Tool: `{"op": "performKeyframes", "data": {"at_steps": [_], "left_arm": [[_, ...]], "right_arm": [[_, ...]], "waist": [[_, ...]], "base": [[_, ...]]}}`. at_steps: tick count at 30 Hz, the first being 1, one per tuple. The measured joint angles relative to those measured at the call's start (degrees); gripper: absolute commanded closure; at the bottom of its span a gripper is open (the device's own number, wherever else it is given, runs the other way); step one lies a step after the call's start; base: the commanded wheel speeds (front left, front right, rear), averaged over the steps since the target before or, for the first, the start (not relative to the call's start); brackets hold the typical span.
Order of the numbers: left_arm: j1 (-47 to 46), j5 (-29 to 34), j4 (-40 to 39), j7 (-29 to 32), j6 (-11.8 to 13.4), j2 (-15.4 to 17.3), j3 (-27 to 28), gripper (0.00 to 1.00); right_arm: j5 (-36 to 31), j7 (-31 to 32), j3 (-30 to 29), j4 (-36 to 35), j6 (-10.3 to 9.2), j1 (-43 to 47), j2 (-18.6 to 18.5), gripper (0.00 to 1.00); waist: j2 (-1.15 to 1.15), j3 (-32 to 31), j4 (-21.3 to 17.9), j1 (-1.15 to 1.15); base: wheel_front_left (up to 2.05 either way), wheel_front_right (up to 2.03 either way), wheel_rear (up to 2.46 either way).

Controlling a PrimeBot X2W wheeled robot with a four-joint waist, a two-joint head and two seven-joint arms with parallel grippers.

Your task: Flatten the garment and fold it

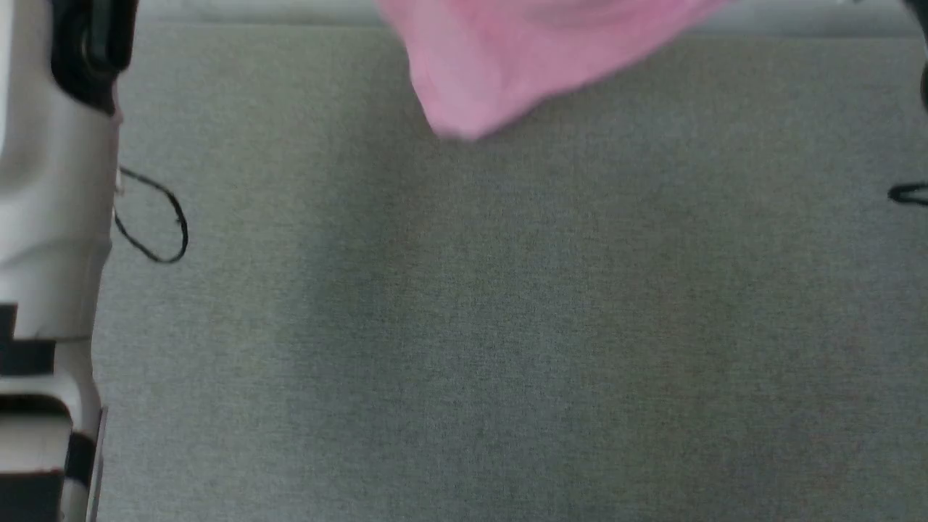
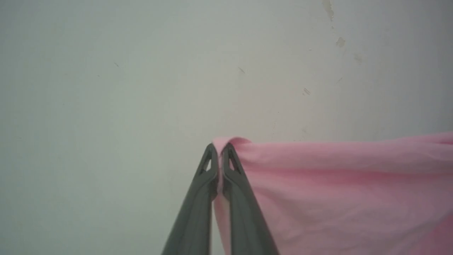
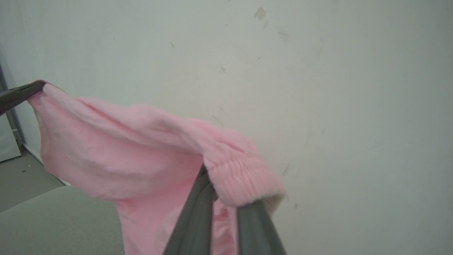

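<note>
The garment (image 1: 507, 65), light pink and thin, hangs in the air above the far edge of the grey table (image 1: 464, 326), its lowest fold just over the surface. In the left wrist view my left gripper (image 2: 220, 148) is shut on one corner of the garment (image 2: 336, 191), which stretches off to the right. My right gripper (image 3: 226, 191) is shut on the gathered elastic band (image 3: 244, 177), which drapes over its fingertips and hides them. The left gripper's fingers (image 3: 19, 94) also show at the far left of the right wrist view, pinching the garment's other end.
My pale left forearm (image 1: 51, 217) runs down the left edge of the head view, with a black cable loop (image 1: 156, 217) beside it. Another black cable (image 1: 910, 193) pokes in at the right edge. A scuffed pale wall (image 2: 141, 71) stands behind the table.
</note>
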Motion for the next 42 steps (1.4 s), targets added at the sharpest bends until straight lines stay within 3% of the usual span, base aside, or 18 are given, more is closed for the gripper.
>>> {"op": "performKeyframes", "data": {"at_steps": [5, 12, 16, 21, 26, 31, 37, 42], "left_arm": [[-4.89, 0.64, 10.28, -5.81, -1.69, -2.45, -0.60, 1.00], [-3.02, 0.24, 21.21, -8.89, -3.77, -6.33, -0.67, 1.00], [2.74, 0.24, 23.20, -9.22, -4.53, -7.76, 0.31, 1.00], [14.49, 0.25, 18.90, -9.22, -4.66, -8.65, 4.91, 1.00], [29.10, 1.00, 11.17, -9.22, -4.49, -9.03, 8.10, 1.00], [42.78, 2.02, 3.05, -8.83, -2.98, -8.67, 8.16, 1.00], [57.73, 2.41, -12.04, -1.80, 0.80, -5.99, 7.47, 1.00], [70.83, 1.46, -25.37, 6.12, 5.63, -4.68, 7.66, 1.00]], "right_arm": [[-1.09, -9.58, 2.93, 10.60, 0.00, -4.92, 1.87, 1.00], [-0.67, -18.59, 9.54, 23.68, 0.00, -3.92, 4.57, 1.00], [1.12, -22.68, 13.49, 28.40, 0.00, 0.91, 5.49, 1.00], [3.42, -26.97, 17.94, 28.95, 0.00, 10.10, 5.34, 1.00], [3.82, -29.38, 20.40, 23.27, 0.00, 21.07, 2.59, 1.00], [3.21, -29.70, 18.94, 13.41, 0.00, 33.12, -1.01, 1.00], [-0.46, -25.10, 13.15, 0.46, 0.00, 47.66, -3.22, 1.00], [-4.64, -18.84, 7.21, -10.16, 0.00, 60.52, -1.96, 1.00]], "waist": [[0.00, 4.11, -0.46, 0.00], [0.00, 7.37, -1.00, -0.01], [0.00, 6.89, -0.95, -0.01], [0.00, 4.43, -0.60, -0.03], [0.00, 0.97, -0.23, -0.04], [0.00, -3.05, 0.24, -0.04], [0.00, -7.67, 0.72, -0.04], [0.00, -11.28, 0.95, -0.04]], "base": [[0.00, 0.00, 0.00], [0.00, 0.00, 0.00], [0.00, 0.00, 0.00], [0.00, 0.00, 0.00], [0.00, 0.00, 0.00], [0.00, 0.00, 0.00], [0.00, 0.00, 0.00], [0.00, 0.00, 0.00]]}}
